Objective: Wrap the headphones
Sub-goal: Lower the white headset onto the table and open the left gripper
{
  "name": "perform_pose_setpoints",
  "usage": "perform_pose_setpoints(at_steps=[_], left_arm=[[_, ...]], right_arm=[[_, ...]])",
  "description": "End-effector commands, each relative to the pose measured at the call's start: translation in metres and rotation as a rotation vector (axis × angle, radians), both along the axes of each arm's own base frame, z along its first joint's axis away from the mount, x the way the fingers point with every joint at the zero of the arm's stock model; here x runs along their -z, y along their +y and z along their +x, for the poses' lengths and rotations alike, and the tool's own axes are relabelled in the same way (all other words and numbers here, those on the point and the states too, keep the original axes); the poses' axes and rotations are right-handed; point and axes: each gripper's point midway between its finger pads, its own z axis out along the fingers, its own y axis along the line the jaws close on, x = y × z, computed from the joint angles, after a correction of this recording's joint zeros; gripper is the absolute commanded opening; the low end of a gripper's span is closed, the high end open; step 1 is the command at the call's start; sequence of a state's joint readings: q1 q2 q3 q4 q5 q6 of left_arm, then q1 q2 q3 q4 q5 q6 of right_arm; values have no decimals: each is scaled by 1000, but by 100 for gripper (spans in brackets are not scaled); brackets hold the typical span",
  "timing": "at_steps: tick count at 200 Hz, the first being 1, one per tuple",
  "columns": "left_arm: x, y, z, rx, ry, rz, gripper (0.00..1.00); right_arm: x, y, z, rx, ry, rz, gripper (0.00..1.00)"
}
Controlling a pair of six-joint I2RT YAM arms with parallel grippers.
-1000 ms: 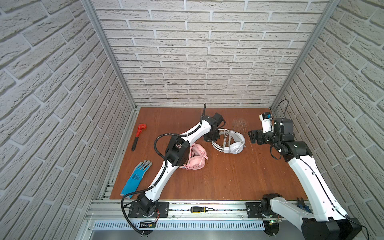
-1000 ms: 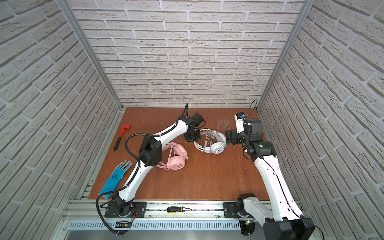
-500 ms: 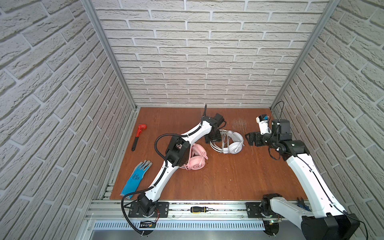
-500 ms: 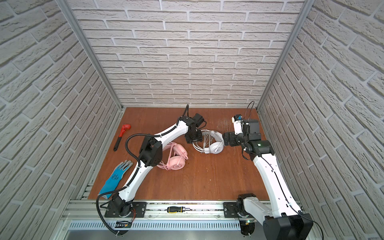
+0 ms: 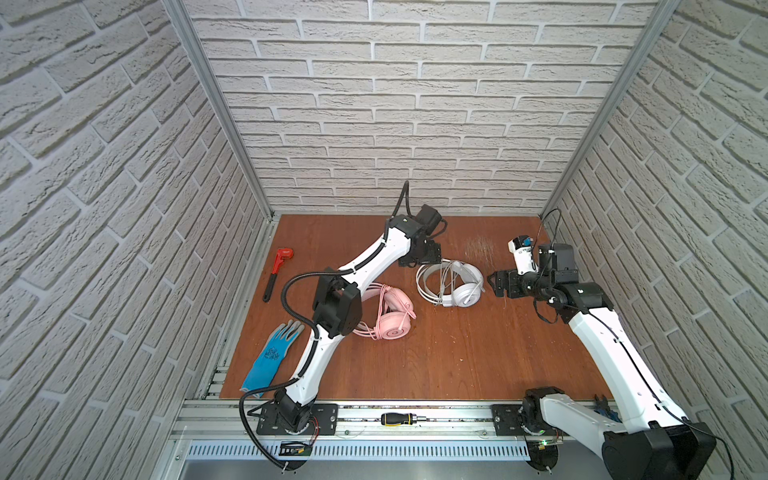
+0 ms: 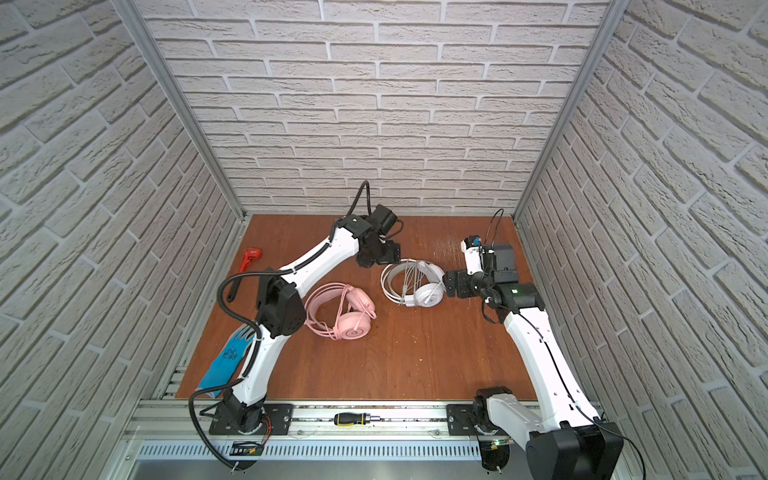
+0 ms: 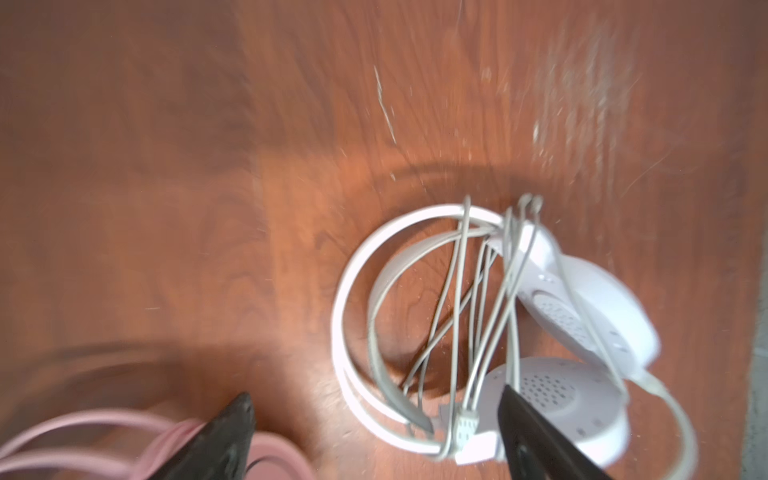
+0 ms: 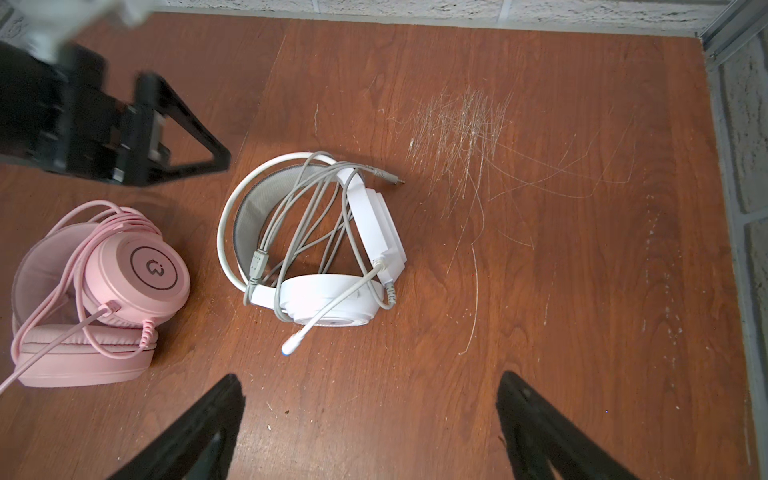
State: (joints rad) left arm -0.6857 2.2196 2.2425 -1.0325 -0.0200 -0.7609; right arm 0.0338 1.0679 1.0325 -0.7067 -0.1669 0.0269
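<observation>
- Midway across the tabletop (image 5: 415,365), a little toward the far side: white headphones (image 5: 455,286), lying with the headband hoop to the left, one cup flat and the other on its edge.
- White cable (image 8: 299,216): gathered in loose loops across the hoop and over the cups. Its plug (image 8: 388,176) stuck out onto bare wood. Judged largely wrapped, with the slack and the free end left to tidy.
- Pink headphones (image 5: 390,324): near and left of the white set, well apart from both claws. Pink cable (image 8: 120,216) was wound over band and cups, with one strand trailing off. Judged done or nearly so.
- Left claw (image 7: 374,397): just far and left of the white hoop, apart from it, jaws wide apart, gripping nothing.
- Right claw (image 8: 369,376): just right of the white cups, not touching, jaws wide apart, empty.
- Change against a second before:
  - The left claw had been closed at the hoop and had since let go and spread.
  - The right claw had come slightly left and lower, staying just beside the cups.
  - The white set had shifted slightly left.
  - The pink set had not moved.
- Sundries, untouched: red wrench (image 5: 278,268) at far left, blue glove (image 5: 272,357) at near left, screwdriver (image 5: 401,419) on the near rail.
</observation>
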Motion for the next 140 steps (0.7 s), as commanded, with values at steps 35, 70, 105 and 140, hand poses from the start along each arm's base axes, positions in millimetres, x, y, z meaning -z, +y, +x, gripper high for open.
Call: perform_pose_setpoints(at_steps=[35,70,105,140], left_arm=[[-35,105,-13,3,-38,105,94],[-14,153,-54,-4,66,122,94],[11,190,-88,-57,145,114,92],[39,214,-110,-107,215,102,89]], right_arm=[[-5,28,-12,-155,-44,87,98],[3,48,-29,-271,-6,114,98],[7,61,-37,-335,3,123,98],[13,84,-46,-430,11,136,98]])
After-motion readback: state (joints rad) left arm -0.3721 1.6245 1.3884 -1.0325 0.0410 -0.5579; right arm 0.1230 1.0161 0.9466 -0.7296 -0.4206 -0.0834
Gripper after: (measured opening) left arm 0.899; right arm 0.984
